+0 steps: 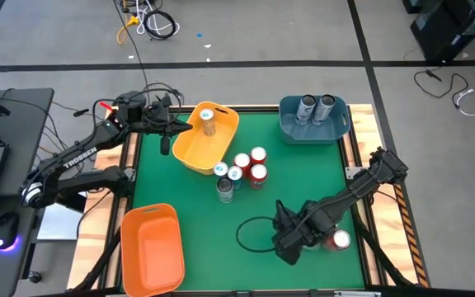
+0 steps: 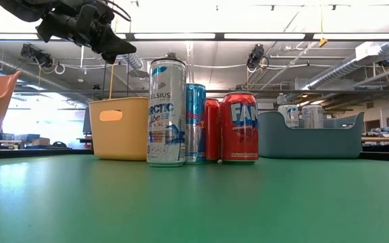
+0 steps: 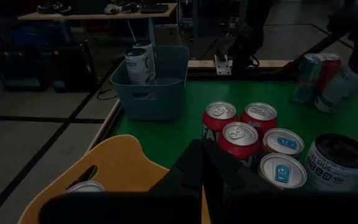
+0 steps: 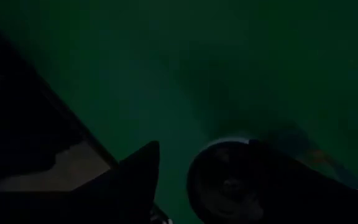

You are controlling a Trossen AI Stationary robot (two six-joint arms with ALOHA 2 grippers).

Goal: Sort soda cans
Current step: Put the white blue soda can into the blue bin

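Observation:
Three red cans [image 1: 258, 173], two teal-topped cans [image 1: 234, 174] and a tall silver can [image 1: 225, 190] stand together at mid-table. One can [image 1: 208, 120] stands in the yellow bin [image 1: 196, 153], and two silver cans [image 1: 316, 107] stand in the blue bin [image 1: 316, 132]. My left gripper [image 1: 171, 132] hovers shut and empty over the yellow bin's left rim. My right gripper [image 1: 289, 246] is well above the table at the near right, close to a red can [image 1: 339, 240]. In its wrist view its open fingers [image 4: 142, 177] stand on either side of a can's round end [image 4: 229, 183]. My right gripper: I cannot tell whether it touches the can. Green table shows between one finger and the can's rim [image 4: 191, 180], and the other finger [image 4: 278, 177] overlaps the rim.
An orange bin [image 1: 151, 247] stands at the near left corner. A black cable loop [image 1: 250, 235] sticks out from my right gripper. The mat's wooden border [image 1: 353, 157] runs along the right edge. Bare green mat lies between the can group and the blue bin.

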